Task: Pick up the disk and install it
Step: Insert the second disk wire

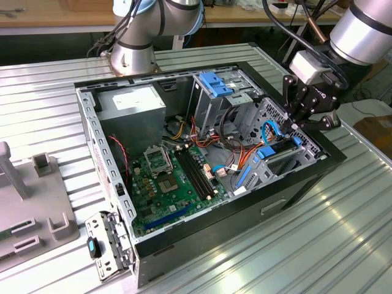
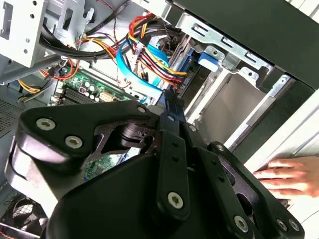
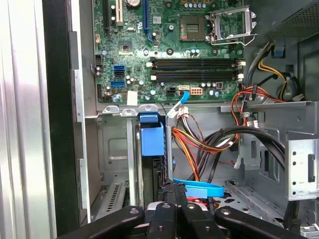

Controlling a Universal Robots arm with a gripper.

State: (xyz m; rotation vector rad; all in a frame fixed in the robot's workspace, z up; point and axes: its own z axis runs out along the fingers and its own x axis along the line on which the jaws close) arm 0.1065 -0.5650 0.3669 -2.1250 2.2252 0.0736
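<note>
Disk (image 1: 278, 149) just below fingers (image 1: 293, 124)

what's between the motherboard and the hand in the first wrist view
A bundle of coloured wires and a blue flat cable lie between the motherboard and the hand.

Around the tool (image 1: 298, 120), bundled cables (image 3: 209, 144) and the drive cage (image 1: 215, 98) crowd close; beyond them the motherboard (image 1: 168, 180) lies open.

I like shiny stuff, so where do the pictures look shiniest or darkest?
In the exterior view, the ribbed metal table glares bright near the computer case. In the second wrist view, the black tool looms dark up close, and a hand looks washed out.
</note>
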